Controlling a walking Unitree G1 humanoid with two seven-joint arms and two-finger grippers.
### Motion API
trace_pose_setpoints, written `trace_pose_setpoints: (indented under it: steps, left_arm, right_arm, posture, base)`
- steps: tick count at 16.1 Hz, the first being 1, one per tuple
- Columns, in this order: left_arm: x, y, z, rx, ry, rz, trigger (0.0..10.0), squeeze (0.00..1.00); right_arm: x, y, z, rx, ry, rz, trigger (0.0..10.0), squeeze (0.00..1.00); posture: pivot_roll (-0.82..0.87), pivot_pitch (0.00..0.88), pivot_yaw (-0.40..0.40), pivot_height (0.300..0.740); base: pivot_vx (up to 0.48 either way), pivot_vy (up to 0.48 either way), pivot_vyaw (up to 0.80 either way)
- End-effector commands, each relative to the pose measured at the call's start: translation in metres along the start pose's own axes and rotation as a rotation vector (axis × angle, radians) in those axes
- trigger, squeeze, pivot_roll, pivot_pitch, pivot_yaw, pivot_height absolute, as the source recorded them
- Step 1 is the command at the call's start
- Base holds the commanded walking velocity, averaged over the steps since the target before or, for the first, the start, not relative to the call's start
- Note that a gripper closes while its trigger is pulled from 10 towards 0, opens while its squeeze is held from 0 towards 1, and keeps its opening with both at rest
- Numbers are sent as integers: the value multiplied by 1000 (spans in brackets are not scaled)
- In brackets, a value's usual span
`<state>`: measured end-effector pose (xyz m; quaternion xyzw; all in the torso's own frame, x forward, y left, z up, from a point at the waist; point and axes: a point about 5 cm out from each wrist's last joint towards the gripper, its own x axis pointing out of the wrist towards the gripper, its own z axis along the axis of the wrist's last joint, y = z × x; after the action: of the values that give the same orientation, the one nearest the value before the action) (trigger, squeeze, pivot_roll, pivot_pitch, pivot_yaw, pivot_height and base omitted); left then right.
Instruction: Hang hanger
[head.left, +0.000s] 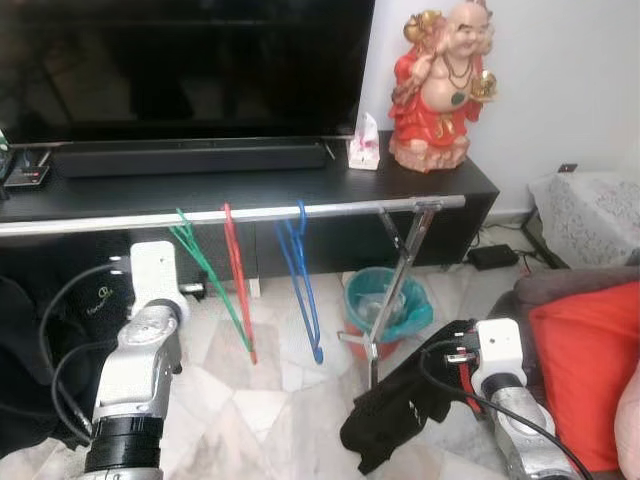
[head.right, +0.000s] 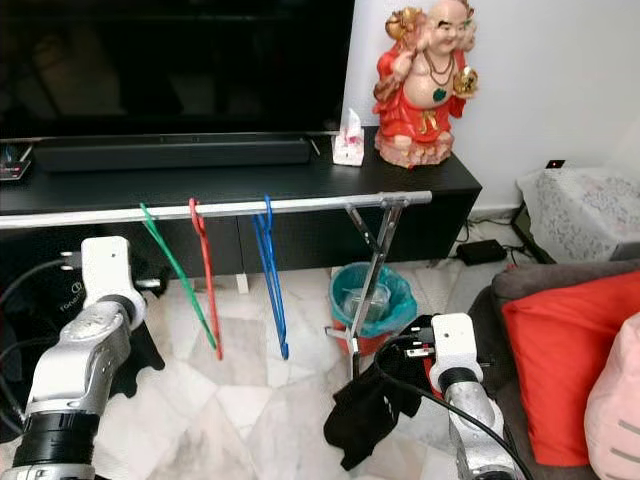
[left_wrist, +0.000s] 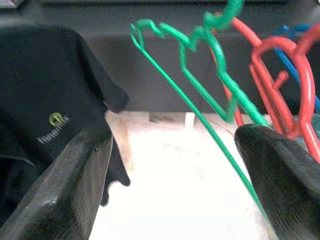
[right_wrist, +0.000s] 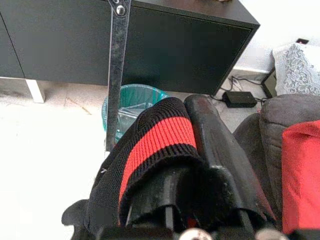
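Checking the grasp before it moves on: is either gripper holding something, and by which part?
The right gripper is shut on the black garment, pinching its red-striped ribbed edge. The left gripper is open, holding nothing.

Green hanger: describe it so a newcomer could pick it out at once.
A silver rail runs in front of the black TV cabinet. Three hangers hang there; the green hanger is leftmost, beside the red hanger and nearest the open left gripper.

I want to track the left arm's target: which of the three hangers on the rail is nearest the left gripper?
The green hanger, leftmost on the rail, beside the left gripper; red and blue hang farther right.
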<state>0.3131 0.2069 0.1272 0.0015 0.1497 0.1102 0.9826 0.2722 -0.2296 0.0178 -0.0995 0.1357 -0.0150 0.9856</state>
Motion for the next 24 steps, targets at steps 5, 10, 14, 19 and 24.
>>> trace_pose_setpoints:
  steps: [5,10,14,19,24]
  left_arm:
    - [-3,-4,22,-25,-37,11,10000,1000]
    - [-11,1,39,67,-31,36,10000,0]
    - [-16,-12,53,-8,-75,-54,10000,0]
    - [-20,-39,34,38,43,-246,10000,0]
    - [-7,-30,5,86,119,-127,10000,0]
  right_arm:
    - [5,-2,8,9,-23,8,10000,0]
    - [5,-1,9,9,-22,16,10000,0]
    - [6,0,9,11,-22,23,10000,0]
    - [6,1,9,12,-19,33,10000,0]
    - [6,1,9,8,-14,43,10000,0]
  posture:
    - [95,0,-61,740]
    - [105,0,-64,740]
    - [109,0,-71,740]
    - [105,0,-70,740]
    - [112,0,-81,740]
  base:
    - [0,0,0]
    - [0,0,0]
    - [0,0,0]
    - [0,0,0]
    - [0,0,0]
